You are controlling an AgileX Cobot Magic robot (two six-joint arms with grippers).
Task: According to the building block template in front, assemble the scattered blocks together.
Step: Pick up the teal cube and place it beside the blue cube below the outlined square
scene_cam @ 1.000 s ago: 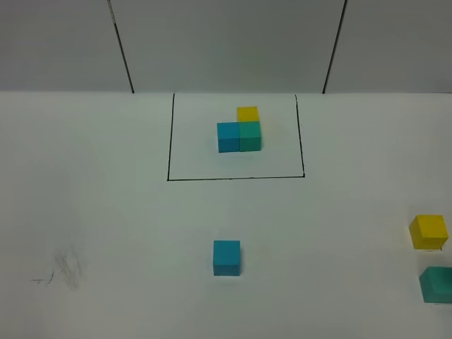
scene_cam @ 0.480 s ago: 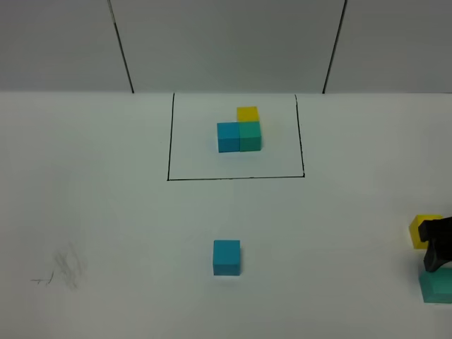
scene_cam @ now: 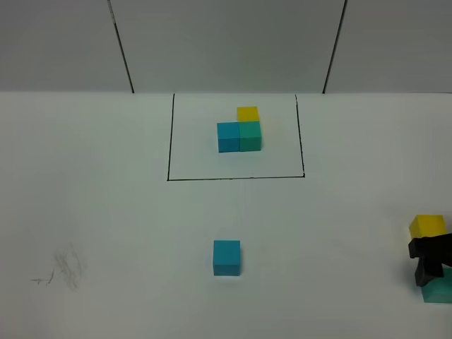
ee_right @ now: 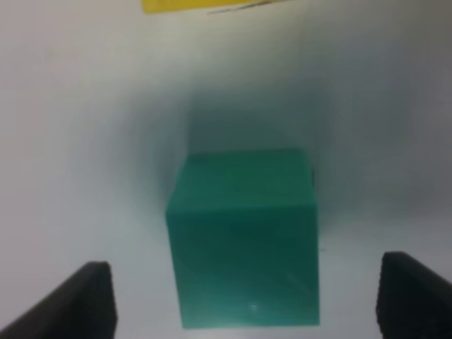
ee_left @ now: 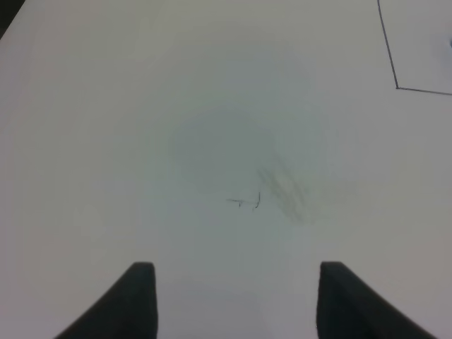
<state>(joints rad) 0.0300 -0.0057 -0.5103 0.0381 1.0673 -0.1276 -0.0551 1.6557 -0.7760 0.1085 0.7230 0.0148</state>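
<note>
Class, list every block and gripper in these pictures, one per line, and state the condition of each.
building block template: three cubes joined, inside the black frame.
sky-blue cube: loose, standing alone.
yellow cube: loose, not held.
teal-green cube: loose, inside the open right gripper, unclamped.
left gripper: open, empty.
right gripper: open around the teal-green cube.
</note>
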